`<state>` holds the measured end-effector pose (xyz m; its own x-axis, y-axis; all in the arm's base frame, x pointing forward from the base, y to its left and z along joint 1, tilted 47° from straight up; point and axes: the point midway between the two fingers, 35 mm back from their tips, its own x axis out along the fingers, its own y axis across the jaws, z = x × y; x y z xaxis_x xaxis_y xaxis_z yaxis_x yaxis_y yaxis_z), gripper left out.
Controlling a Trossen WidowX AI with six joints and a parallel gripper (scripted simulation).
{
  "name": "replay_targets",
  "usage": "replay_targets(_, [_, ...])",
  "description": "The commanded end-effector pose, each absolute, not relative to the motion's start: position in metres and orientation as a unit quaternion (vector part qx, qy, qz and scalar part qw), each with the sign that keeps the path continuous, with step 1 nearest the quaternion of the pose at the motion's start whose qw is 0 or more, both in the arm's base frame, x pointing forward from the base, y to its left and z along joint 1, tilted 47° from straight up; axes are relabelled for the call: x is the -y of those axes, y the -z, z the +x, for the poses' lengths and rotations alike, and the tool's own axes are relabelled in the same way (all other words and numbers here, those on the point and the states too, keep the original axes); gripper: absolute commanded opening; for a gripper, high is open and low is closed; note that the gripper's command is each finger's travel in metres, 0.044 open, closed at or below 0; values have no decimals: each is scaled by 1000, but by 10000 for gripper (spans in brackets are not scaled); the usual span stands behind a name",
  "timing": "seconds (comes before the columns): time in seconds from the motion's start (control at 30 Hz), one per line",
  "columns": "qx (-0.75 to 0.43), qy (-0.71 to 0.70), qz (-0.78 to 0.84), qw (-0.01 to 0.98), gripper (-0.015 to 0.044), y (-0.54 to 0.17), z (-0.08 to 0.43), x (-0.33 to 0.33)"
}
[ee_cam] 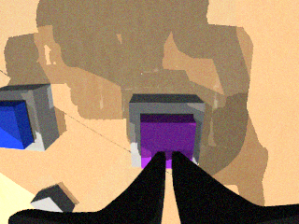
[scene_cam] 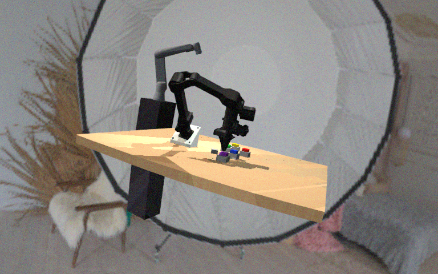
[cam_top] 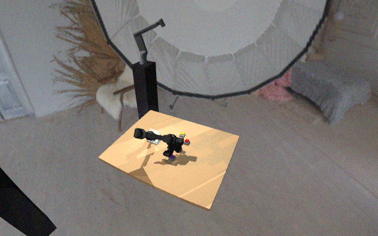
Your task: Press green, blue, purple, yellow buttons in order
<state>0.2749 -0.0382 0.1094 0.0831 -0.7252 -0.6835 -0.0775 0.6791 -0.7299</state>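
Note:
My gripper (scene_cam: 223, 149) (ee_cam: 167, 158) is shut and empty, pointing down just above the purple button (cam_top: 172, 157) (scene_cam: 222, 154) (ee_cam: 167, 133). In the wrist view its tips overlap the near part of the purple cap; a small gap seems to remain above it in the exterior view. The purple cap stands up from its grey base. The blue button (scene_cam: 234, 151) (ee_cam: 13, 125) is at the left edge of the wrist view. The green button (scene_cam: 229, 146) is partly hidden behind the gripper in the exterior view. The yellow button (cam_top: 182, 133) (scene_cam: 235, 145) stands beyond, its cap raised.
A red button (cam_top: 187, 140) (scene_cam: 246, 150) stands near the yellow and blue ones. A small grey-white block (scene_cam: 214, 150) (ee_cam: 49, 201) lies close to the purple button, at the lower left of the wrist view. The wooden table (cam_top: 195, 178) (scene_cam: 274, 180) carries the arm's white mount (scene_cam: 195, 131).

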Motion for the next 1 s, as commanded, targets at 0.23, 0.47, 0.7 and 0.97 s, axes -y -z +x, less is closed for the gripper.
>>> replay_targets(0.23, [-628,242,-314,669,20,-151,273,-8])
replay_targets(0.47, [-628,242,-315,669,20,-163,271,-22])
replay_targets(0.7, [-630,217,-312,677,20,-104,278,-97])
replay_targets(0.97, [-634,211,-310,677,20,-14,246,-187])
